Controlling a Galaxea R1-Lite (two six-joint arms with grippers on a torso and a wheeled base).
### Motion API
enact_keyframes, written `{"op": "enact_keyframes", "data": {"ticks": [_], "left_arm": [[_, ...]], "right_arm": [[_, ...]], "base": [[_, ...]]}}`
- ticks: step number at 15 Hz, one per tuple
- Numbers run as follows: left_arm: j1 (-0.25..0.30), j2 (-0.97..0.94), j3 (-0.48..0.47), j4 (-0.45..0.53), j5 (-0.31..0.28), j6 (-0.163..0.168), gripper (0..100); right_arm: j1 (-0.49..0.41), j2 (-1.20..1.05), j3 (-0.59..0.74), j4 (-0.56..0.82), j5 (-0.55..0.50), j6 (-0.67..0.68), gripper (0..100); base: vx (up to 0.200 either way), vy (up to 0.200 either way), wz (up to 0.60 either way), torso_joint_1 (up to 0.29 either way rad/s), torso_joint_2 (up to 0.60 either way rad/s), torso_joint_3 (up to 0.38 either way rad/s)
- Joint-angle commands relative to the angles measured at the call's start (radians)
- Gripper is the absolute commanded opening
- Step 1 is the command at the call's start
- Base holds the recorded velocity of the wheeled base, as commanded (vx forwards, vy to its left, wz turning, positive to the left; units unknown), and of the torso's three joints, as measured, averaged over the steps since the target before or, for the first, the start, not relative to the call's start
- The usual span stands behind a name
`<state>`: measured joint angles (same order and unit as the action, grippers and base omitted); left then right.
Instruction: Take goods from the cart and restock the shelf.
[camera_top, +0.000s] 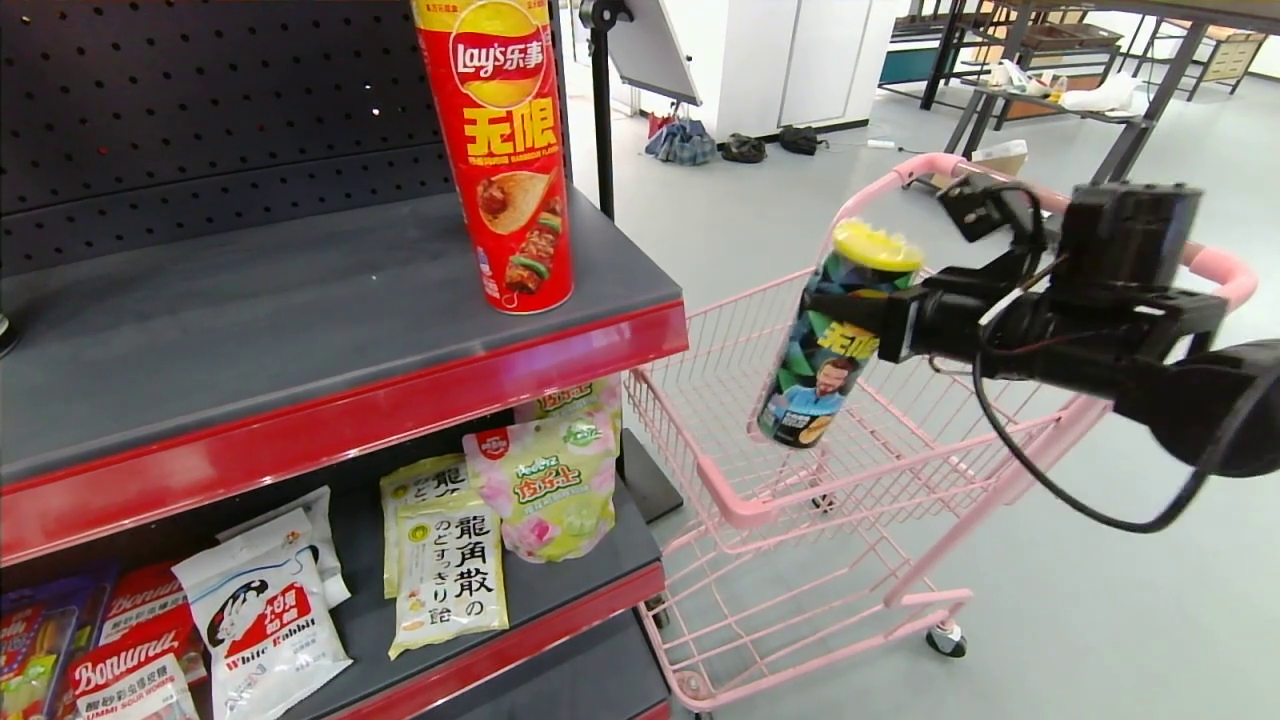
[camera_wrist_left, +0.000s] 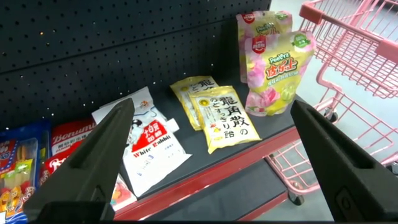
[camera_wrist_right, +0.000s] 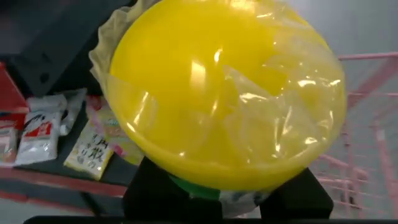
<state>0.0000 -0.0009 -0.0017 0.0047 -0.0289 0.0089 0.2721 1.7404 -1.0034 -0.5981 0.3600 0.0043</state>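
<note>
I see the right gripper's (camera_top: 860, 318) fingers pinched on the green chip can (camera_top: 815, 390) just under its yellow lid (camera_wrist_right: 224, 93), holding it tilted above the basket of the pink cart (camera_top: 735, 510), off the shelf's right end. A red chip can (camera_top: 510, 160) stands upright near the front right corner of the upper shelf (camera_top: 250, 310). The lower shelf (camera_top: 560, 585) carries a white candy bag (camera_top: 265, 610), yellow lozenge packets (camera_top: 445, 565) and a pink-green pouch (camera_top: 545, 490), with my left gripper (camera_wrist_left: 208, 115) before them, its fingers (camera_wrist_left: 93, 162) spread wide and touching nothing.
</note>
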Motion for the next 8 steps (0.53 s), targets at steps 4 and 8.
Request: {"op": "enact_keyframes", "data": {"ticks": [4, 8], "left_arm": [[0.0, 0.001, 0.0, 0.0, -0.002, 0.0, 100], [0.0, 0.001, 0.0, 0.0, 0.0, -0.003, 100]], "right_arm": [[-0.087, -0.657, 0.215, 0.366, -0.243, -0.029, 0], [-0.205, -1.004, 0.324, 0.718, -0.253, -0.03, 0]], "base": [[0.0, 0.0, 0.0, 0.0, 0.0, 0.0], [0.0, 0.0, 0.0, 0.0, 0.0, 0.0]]}}
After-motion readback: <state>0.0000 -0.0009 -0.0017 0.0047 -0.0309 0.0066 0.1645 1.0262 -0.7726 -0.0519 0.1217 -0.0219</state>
